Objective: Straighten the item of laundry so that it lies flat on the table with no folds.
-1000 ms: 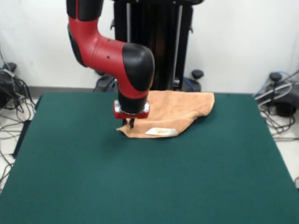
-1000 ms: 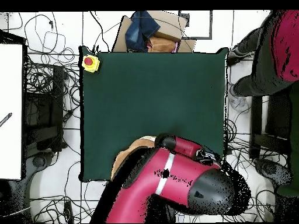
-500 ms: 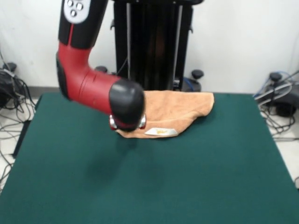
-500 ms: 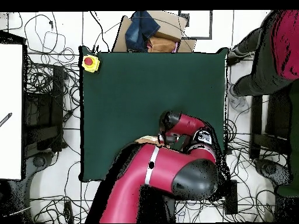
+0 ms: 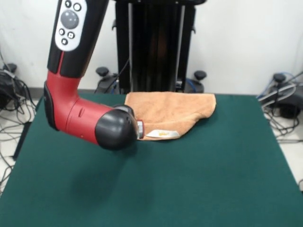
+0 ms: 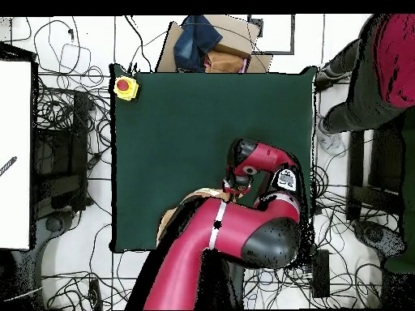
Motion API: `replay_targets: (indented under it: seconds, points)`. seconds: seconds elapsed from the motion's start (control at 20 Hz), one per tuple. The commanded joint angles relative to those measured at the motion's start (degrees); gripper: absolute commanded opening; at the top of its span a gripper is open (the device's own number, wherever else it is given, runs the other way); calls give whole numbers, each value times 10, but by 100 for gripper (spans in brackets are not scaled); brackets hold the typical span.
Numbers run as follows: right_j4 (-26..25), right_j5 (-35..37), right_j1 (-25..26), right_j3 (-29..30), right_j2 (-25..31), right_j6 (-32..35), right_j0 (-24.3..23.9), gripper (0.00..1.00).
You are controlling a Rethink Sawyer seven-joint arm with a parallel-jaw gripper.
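— Gripper (image 5: pixel 138 130) first: can you see how it stands?

— Barely. In the front view it sits just left of centre, hidden behind the arm's black elbow (image 5: pixel 115 131), right at the lower left edge of the towel (image 5: pixel 173 112). Whether it is clamped on the cloth or apart, I cannot tell.

— And from above?

— The arm (image 6: pixel 223 243) covers nearly everything; only a sliver of towel (image 6: pixel 167 220) shows at lower centre.

— So how far along is the straightening?

— Not far, I'd judge. The towel lies bunched at upper centre of the tabletop (image 5: pixel 199 179), doubled over, with a small white label (image 5: pixel 162 134) on its lower edge. All the flattening looks left to do.
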Motion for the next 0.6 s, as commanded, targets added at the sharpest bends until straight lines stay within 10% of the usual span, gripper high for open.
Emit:
replay_targets:
  seconds: [0.05, 0.6]
  points:
    - [-91, -490, 142, -195, 28, 91, -37, 0]
    - [-84, -473, 147, -195, 80, 56, -66, 0]
